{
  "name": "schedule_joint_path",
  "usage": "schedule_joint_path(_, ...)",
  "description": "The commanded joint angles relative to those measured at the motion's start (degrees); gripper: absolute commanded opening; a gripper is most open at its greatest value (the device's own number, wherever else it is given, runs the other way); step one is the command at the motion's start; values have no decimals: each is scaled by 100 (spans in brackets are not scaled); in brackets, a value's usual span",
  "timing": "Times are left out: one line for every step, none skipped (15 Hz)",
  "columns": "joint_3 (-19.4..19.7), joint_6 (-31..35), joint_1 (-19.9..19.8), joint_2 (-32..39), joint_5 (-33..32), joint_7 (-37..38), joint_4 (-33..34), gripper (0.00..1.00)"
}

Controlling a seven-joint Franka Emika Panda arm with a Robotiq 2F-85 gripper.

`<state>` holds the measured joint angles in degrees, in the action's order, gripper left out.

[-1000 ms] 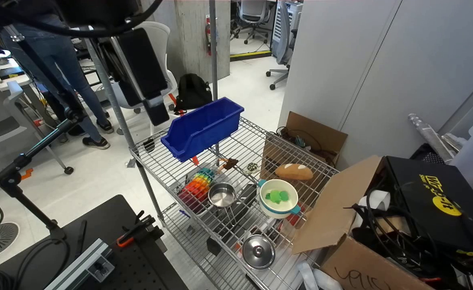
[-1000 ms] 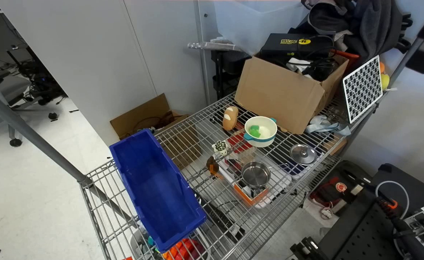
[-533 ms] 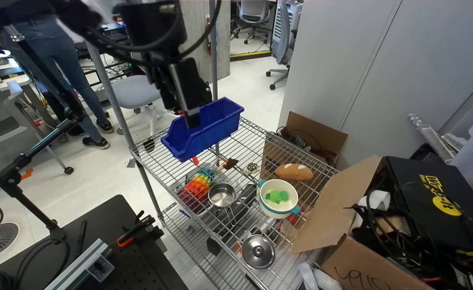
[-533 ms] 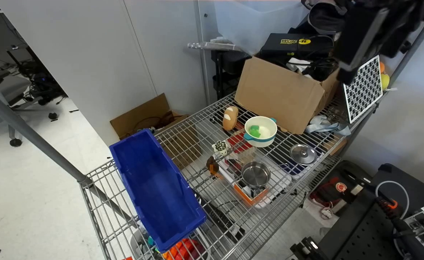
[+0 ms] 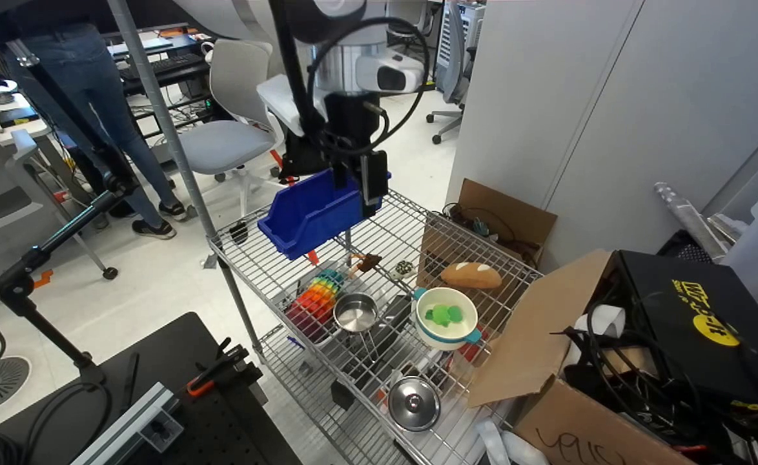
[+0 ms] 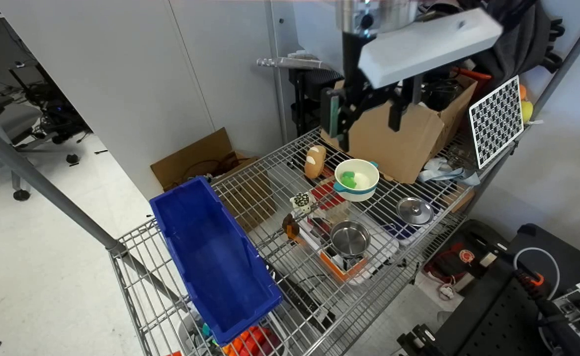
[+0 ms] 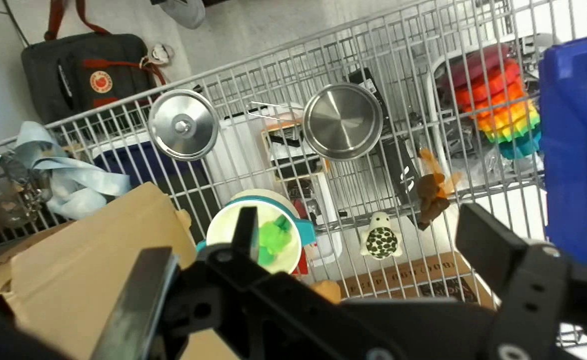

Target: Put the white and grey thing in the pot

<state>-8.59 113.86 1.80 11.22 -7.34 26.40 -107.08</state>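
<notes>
The white and grey thing is a small white turtle figure with a dark-spotted shell. It lies on the wire shelf in both exterior views [image 5: 404,268] [image 6: 302,201] and in the wrist view [image 7: 381,239]. The pot is a small shiny steel pot with a wire handle, upright and empty on the shelf in both exterior views [image 5: 356,314] [image 6: 350,239] and in the wrist view [image 7: 343,121]. My gripper [image 7: 367,232] is open and empty, well above the shelf. In the wrist view the turtle appears between its fingers. The gripper also shows in both exterior views [image 5: 358,194] [image 6: 369,132].
A cream and teal bowl [image 6: 357,179] holds green pieces. A bread-like lump [image 6: 314,161] lies beside it. A steel lid [image 6: 415,211] and a brown and orange toy [image 7: 431,197] lie on the shelf. A blue bin [image 6: 216,262] and an open cardboard box [image 6: 384,131] flank them.
The arm has swung in over the shelf, moving right in an exterior view and left and lower in an exterior view. The things on the shelf have not moved.
</notes>
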Motion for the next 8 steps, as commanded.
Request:
schedule_joint_path(315, 108, 422, 1442, -9, 514, 1282, 100)
schedule_joint_path(392, 219, 514, 1763, 11, 526, 1541, 100)
schedule_joint_path(482, 371, 622, 2056, -19, 575, 1750, 100)
schedule_joint_path(548, 411, 696, 2322, 18, 522, 1975, 100)
schedule_joint_path(630, 499, 784, 2587, 19, 550, 2139, 100)
schedule_joint_path(695, 565, 847, 2803, 44, 550, 2296, 100)
schedule_joint_path(739, 629, 897, 3014, 84, 539, 2435, 100)
schedule_joint_path(767, 768, 931, 3203, 142, 546, 2546, 100)
